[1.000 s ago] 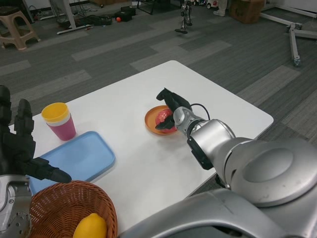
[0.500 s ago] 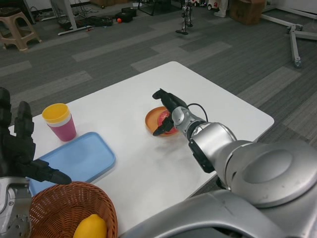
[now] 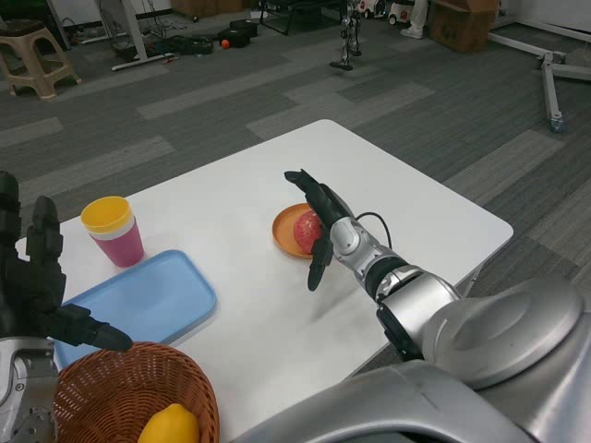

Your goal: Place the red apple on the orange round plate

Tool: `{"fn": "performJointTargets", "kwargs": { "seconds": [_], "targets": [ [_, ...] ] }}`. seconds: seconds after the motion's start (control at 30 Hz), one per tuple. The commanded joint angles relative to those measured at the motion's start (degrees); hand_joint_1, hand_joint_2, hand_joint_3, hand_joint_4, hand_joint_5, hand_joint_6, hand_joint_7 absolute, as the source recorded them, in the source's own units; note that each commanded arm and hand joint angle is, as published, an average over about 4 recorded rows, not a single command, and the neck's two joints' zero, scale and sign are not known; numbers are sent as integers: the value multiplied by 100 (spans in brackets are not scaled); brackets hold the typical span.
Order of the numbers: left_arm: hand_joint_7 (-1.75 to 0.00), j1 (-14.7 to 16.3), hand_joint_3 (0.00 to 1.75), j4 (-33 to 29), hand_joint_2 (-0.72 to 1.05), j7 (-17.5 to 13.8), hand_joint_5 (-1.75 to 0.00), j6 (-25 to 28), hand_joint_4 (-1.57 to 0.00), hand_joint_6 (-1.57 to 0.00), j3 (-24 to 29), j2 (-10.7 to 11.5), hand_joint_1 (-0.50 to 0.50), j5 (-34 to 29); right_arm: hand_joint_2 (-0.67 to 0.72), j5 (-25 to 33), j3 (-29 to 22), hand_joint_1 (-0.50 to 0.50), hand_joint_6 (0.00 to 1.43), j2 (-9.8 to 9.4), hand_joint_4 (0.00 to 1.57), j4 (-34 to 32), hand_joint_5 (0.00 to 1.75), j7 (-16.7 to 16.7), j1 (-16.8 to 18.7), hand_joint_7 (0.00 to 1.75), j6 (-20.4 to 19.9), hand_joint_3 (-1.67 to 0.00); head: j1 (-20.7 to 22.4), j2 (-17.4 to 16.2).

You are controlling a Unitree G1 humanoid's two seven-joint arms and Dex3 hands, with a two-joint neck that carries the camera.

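A white table [image 3: 249,305] fills the middle of the view, with grey carpet floor [image 3: 277,83] beyond its far edge. On the near left, a light blue tray [image 3: 148,300] lies flat on the table, and a woven brown basket [image 3: 111,392] sits just nearer than it, holding a yellow lemon [image 3: 168,426]. Far left of the tray stands a pink cup [image 3: 118,242] with a yellow cup [image 3: 105,214] nested in its top. Near the table's centre lies the orange round plate [image 3: 284,228], and the red apple [image 3: 307,230] rests on it. The right hand [image 3: 320,214] is released, fingers spread apart, just right of the apple and over the plate's right edge, holding nothing. The left hand [image 3: 37,286] waits at the near left edge, open with fingers extended, above the tray's left end.
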Motion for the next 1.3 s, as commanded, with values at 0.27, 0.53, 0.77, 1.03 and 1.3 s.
{"fn": "performJointTargets", "kwargs": {
  "seconds": [0.27,0.53,0.77,1.03,1.3],
  "targets": [
    [-14,147,4,-102,-55,0,0,-47,0,-5,195,18,-50,57,72,1644,153,-38,0,-1,0,-2292,0,-177,1037,35,-925,0,58,292],
    [-14,186,4,-207,-55,0,0,-67,0,-5,333,35,-50,123,72,2797,-234,-33,0,60,0,-3922,0,37,1762,28,-1105,0,-35,521],
    [-14,100,2,-216,-55,4,0,-71,0,-5,386,90,-50,132,72,3065,-587,-33,0,104,0,-4654,0,371,2104,28,-1101,0,-50,547],
    [-14,74,4,-284,-55,15,0,-67,0,-5,700,88,-50,376,72,3109,-838,-33,0,84,0,-5590,0,546,2489,28,-1088,0,-77,584],
    [-14,6,9,-410,-55,17,0,-71,0,-5,852,88,-50,518,72,3109,-932,-33,0,69,0,-6199,0,612,2658,28,-1088,0,-90,642]
  ]
}}
